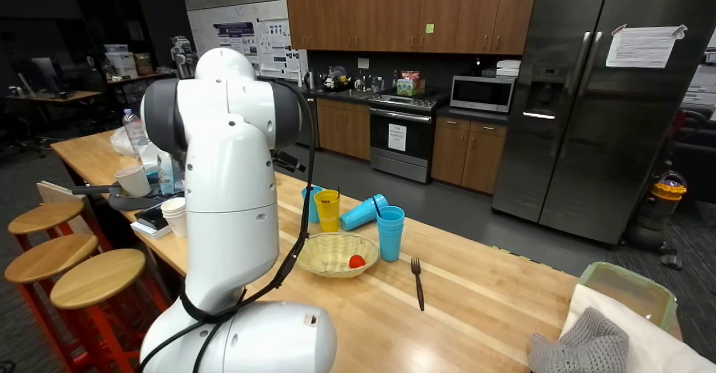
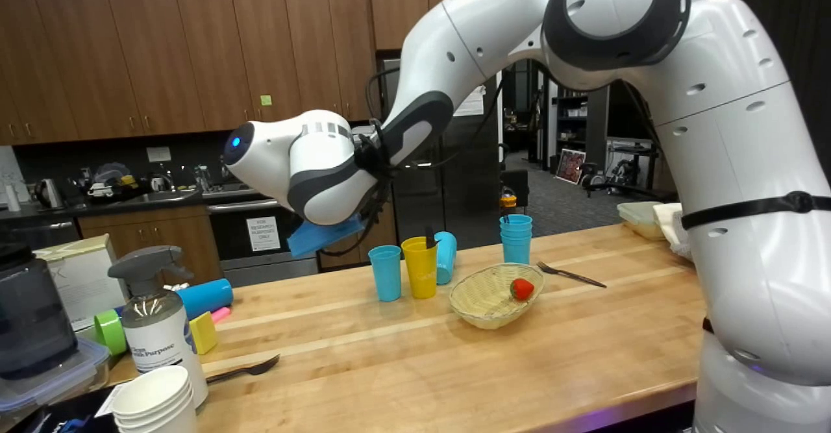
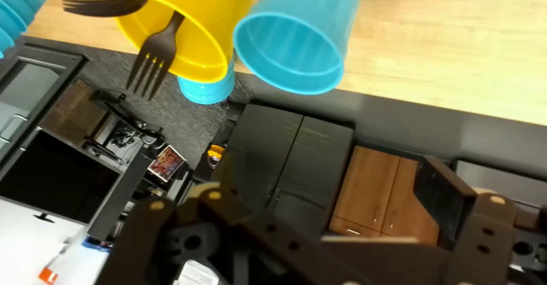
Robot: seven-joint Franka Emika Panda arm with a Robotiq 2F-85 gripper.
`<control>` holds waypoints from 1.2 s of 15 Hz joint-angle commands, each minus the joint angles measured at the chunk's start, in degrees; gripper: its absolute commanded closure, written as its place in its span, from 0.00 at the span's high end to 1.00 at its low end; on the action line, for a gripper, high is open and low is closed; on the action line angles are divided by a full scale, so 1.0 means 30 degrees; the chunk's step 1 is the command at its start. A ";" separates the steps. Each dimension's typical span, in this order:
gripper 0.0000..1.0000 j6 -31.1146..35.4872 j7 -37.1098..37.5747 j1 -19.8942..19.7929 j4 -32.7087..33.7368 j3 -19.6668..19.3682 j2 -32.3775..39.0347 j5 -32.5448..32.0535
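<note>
My gripper [image 3: 329, 178] stands open with nothing between its fingers, which point toward the kitchen cabinets in the inverted wrist view. Nearest to it are an upright blue cup [image 3: 295, 50] and a yellow cup [image 3: 209, 24] with dark forks [image 3: 160, 52] in it. Behind the yellow cup lies a blue cup [image 2: 446, 258] on its side. A stack of blue cups [image 2: 516, 241] stands beside a woven basket [image 2: 477, 298] holding a red strawberry [image 2: 521, 289]. On the table past the stack rests a dark fork [image 1: 418, 286]. The wrist hides the jaws in an exterior view.
A spray bottle [image 2: 159, 335], paper cups [image 2: 156, 397], a yellow block [image 2: 203, 334] and another fork [image 2: 243, 371] occupy one table end. At the opposite end are a green-rimmed container [image 1: 632, 286] and grey cloth [image 1: 584, 345]. A blue piece [image 2: 324, 235] shows under the wrist.
</note>
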 commanded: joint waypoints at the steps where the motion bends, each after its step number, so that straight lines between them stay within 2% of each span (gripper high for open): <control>1: 1.00 0.0507 -0.3560 0.0324 0.0631 0.0121 -0.0211 0.1305; 6: 1.00 0.1022 -0.8873 0.0695 0.1236 -0.0009 0.0221 0.3052; 10: 1.00 0.0988 -1.1639 0.1083 0.1778 -0.0298 0.0824 0.3870; 14: 1.00 0.0920 -1.2772 0.1537 0.2182 -0.0804 0.1478 0.4142; 18: 1.00 0.1106 -1.2260 0.1953 0.1888 -0.1323 0.1541 0.3881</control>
